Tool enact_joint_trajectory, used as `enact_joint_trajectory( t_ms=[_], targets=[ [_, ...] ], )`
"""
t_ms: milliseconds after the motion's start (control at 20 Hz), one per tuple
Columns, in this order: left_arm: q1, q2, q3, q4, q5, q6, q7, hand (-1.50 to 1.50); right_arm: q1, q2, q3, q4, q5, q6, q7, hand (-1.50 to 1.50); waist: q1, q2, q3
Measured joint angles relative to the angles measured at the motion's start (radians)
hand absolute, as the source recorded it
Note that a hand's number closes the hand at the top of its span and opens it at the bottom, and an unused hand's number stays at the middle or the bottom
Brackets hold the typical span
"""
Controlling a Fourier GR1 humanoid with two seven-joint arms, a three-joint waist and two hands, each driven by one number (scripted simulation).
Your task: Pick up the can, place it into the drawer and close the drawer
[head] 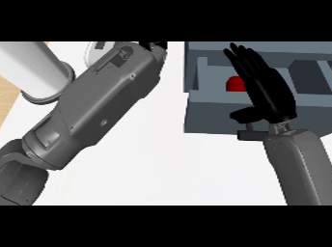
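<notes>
The right hand (267,91) hangs flat over the open drawer (212,120), fingers straight and close together, thumb out toward the drawer's front wall; it has hold of nothing.

The can (234,84) lies inside the drawer, showing as 1 small red patch just left of that hand, the rest hidden behind the fingers; whether it stands or lies on its side cannot be told. By its look it is a small, rigid thing, probably light, smooth-walled and liable to roll or slide if nudged; were it to be taken up again, the curved side wall, pinched between thumb and fingers, would be the place. As it sits, the placing looks done and the closing is what remains.

The drawer is a grey box with stiff walls, pulled out toward the robot; it should slide straight, so a flat push on the broad front face, near its middle, seems best, so that it does not skew.

Around it lies the white counter (169,164). The left forearm (90,111) crosses the counter slantwise, well apart from the drawer; of the left hand (155,46) only a dark tip shows at the top, too little to tell its state. A white cylinder (22,67) stands at the upper left.
</notes>
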Motion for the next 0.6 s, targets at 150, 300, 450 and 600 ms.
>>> enact_joint_trajectory(
  t_ms=[150, 300, 450, 600],
  targets=[
    [0.035, 0.03, -0.004, -0.067, -0.015, 0.022, 0.028, -1.5, -0.043, 0.017, -0.001, 0.14, 0.049, -0.082, -0.006, -1.5, 0.004, -0.001, 0.0],
    [0.056, 0.065, 0.001, -0.098, -0.03, 0.019, 0.052, -1.5, -0.093, 0.027, -0.016, 0.288, 0.082, -0.167, -0.021, -1.5, 0.001, 0.001, -0.001],
    [0.078, 0.101, 0.0, -0.146, -0.044, 0.022, 0.082, -1.5, -0.156, 0.022, -0.031, 0.414, 0.13, -0.253, -0.026, -1.5, 0.004, -0.006, -0.008],
    [0.096, 0.139, 0.007, -0.182, -0.057, 0.007, 0.102, -1.5, -0.212, 0.021, -0.048, 0.519, 0.164, -0.329, -0.03, -1.5, 0.004, -0.009, -0.013]
  ],
)
